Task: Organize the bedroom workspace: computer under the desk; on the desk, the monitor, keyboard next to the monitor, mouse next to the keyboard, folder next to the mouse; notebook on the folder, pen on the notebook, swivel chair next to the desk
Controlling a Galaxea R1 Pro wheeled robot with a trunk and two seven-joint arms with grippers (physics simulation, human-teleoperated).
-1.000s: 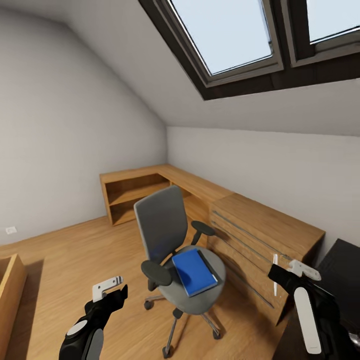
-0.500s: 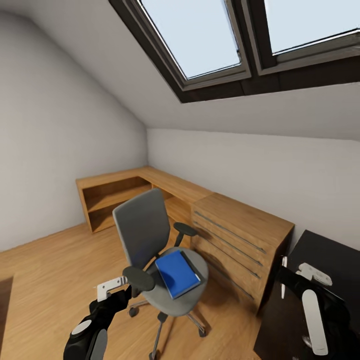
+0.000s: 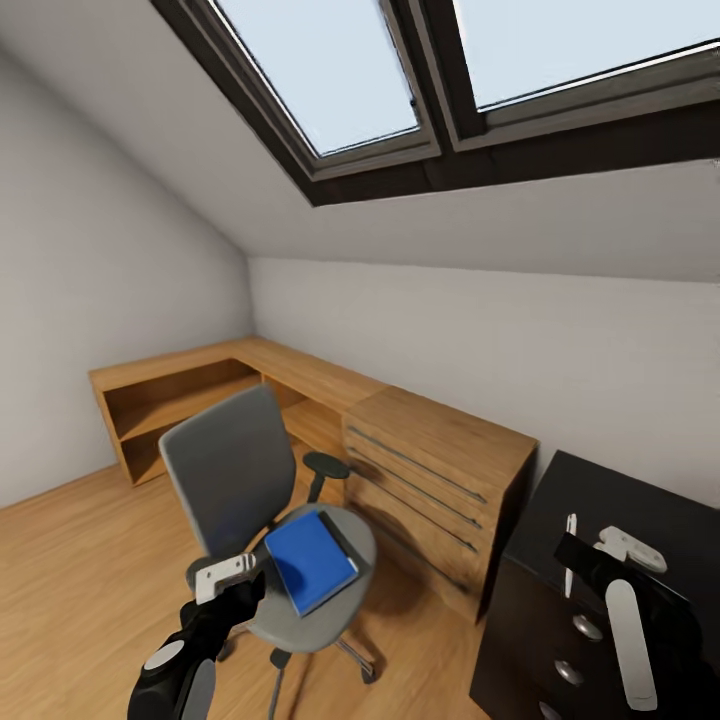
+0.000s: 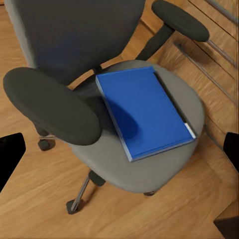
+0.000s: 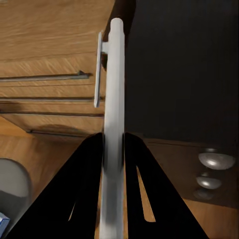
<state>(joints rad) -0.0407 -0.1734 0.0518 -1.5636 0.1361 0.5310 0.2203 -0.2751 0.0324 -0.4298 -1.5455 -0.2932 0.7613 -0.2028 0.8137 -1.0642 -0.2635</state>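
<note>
No legible text anywhere.

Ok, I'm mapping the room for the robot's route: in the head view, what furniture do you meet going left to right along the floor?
Open wooden shelf unit → swivel chair carrying the blue folder → wooden drawer chest → black dresser.

Wooden drawer unit [image 3: 440, 480], black dresser [image 3: 590, 560] beside it, skylight windows [image 3: 400, 70], wooden floor [image 3: 70, 570]
</note>
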